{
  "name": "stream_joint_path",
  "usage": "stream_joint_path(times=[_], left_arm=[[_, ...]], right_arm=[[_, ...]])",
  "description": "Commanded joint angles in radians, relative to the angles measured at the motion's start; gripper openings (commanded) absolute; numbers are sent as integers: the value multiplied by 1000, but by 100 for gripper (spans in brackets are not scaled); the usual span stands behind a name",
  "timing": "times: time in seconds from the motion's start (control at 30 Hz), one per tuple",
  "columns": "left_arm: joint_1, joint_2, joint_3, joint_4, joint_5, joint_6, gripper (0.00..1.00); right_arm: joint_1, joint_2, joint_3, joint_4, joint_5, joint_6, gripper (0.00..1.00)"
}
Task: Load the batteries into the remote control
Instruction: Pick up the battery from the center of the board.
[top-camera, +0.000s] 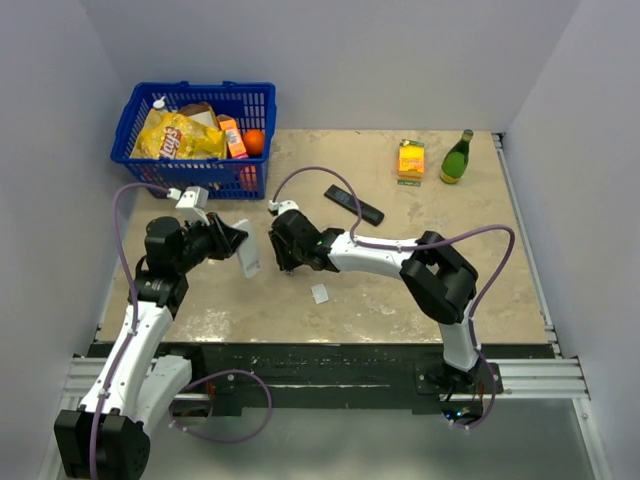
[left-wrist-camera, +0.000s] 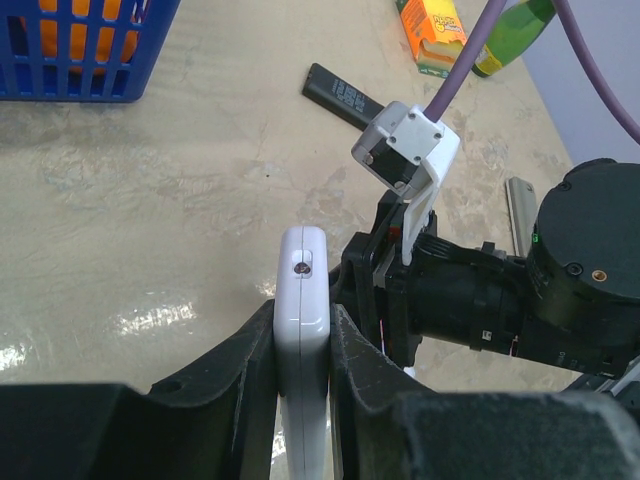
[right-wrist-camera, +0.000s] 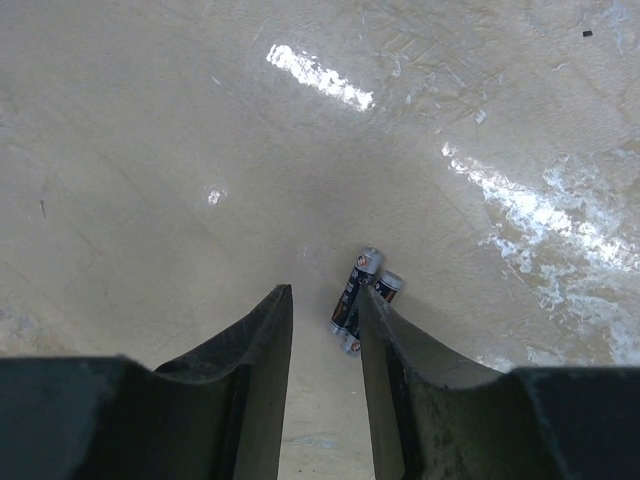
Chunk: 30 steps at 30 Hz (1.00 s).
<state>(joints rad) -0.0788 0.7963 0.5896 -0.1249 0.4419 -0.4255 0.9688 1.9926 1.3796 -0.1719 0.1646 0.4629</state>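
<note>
My left gripper (left-wrist-camera: 302, 318) is shut on a white remote control (left-wrist-camera: 302, 262), held on edge above the table; in the top view the remote (top-camera: 248, 258) sticks out of that gripper (top-camera: 238, 246) toward the right arm. My right gripper (right-wrist-camera: 325, 292) hangs low over the tabletop, open, with nothing between its fingers. Two batteries (right-wrist-camera: 356, 288), dark with silvery ends, lie side by side on the table just past the right fingertip, and that finger partly covers them. In the top view the right gripper (top-camera: 284, 250) hides them.
A black remote (top-camera: 353, 204) lies behind the right arm. A small white piece (top-camera: 319, 293) lies on the table in front of it. A blue basket (top-camera: 130, 118) of groceries stands at the back left; an orange box (top-camera: 411, 158) and a green bottle (top-camera: 457, 157) at the back right.
</note>
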Motion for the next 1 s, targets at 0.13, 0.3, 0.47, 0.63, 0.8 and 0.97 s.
stream_joint_path(times=[0.13,0.3,0.47,0.63,0.8,0.97], left_arm=[[1,-8,41,19,6,13,0],[1,-9,39,22,8,13,0],[-1,-12,39,22,9,13,0],[-1,-12,38,21,11,13,0],[-3,-14,38,22,11,13,0],[-3,-16,38,22,11,13,0]], right_arm=[[7,28,81,-23,15,0,32],[7,61,114,-70,35,8,30],[7,72,111,-89,46,19,29],[8,78,108,-98,50,26,29],[11,87,114,-103,52,22,29],[18,103,128,-115,47,6,27]])
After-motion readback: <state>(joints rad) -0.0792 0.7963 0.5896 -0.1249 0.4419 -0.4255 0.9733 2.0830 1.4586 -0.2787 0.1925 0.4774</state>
